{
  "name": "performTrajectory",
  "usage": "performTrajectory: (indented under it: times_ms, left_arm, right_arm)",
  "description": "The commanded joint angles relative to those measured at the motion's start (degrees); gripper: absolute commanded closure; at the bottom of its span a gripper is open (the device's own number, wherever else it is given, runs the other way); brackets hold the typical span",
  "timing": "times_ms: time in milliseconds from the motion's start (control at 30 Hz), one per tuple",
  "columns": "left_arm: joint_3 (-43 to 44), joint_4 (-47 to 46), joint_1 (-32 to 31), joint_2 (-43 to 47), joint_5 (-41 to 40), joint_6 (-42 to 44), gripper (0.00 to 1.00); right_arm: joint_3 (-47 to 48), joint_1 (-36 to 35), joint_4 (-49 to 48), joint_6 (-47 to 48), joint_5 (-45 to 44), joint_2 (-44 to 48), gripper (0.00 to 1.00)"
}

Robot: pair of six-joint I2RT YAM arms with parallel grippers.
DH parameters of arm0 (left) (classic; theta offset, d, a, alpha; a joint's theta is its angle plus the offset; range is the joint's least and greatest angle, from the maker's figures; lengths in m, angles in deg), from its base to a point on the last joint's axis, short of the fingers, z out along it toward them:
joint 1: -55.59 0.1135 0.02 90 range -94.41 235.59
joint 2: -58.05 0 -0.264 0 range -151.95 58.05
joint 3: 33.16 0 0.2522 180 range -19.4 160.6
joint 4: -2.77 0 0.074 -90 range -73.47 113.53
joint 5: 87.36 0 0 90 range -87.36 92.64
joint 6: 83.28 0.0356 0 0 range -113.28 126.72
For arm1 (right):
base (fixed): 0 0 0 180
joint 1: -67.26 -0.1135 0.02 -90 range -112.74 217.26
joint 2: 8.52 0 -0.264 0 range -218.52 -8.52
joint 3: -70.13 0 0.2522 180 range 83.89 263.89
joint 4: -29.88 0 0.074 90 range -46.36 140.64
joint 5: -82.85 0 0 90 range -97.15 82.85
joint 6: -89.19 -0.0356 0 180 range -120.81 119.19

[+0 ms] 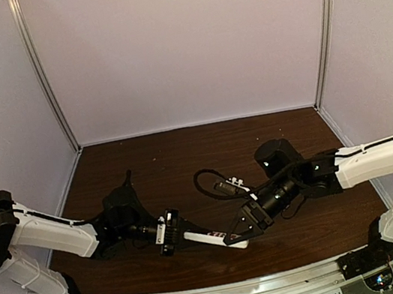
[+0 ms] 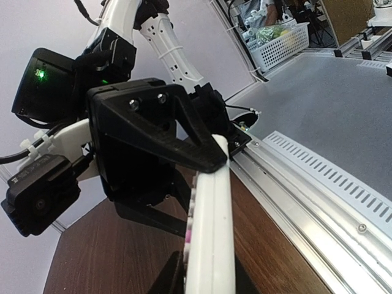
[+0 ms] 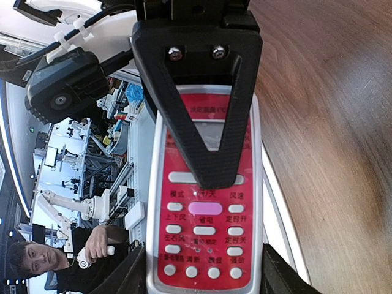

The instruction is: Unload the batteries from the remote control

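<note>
Remote control (image 1: 214,237): white handset with red button face, held over the brown table (image 1: 183,157), right gripper closed on one end's side edges, left gripper clamped across the other end's face and back.

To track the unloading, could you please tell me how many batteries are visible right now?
0. No battery shows in any view. The remote control shows only its red button face and one edge, so batteries may be hidden inside it.
</note>
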Motion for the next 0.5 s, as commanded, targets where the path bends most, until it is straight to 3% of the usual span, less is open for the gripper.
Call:
performTrajectory:
  times_ms: [0, 467]
  left_arm:
    - [1.07, 1.93, -0.09, 0.37, -3.14, -2.41, 1.00]
    - [0.43, -0.62, -0.04, 0.40, -4.14, -5.69, 1.00]
  right_arm:
    - [0.36, 0.31, -1.58, 3.43, -4.36, 3.43, 0.42]
    - [2.01, 0.31, 1.19, 5.10, -10.51, 5.91, 0.03]
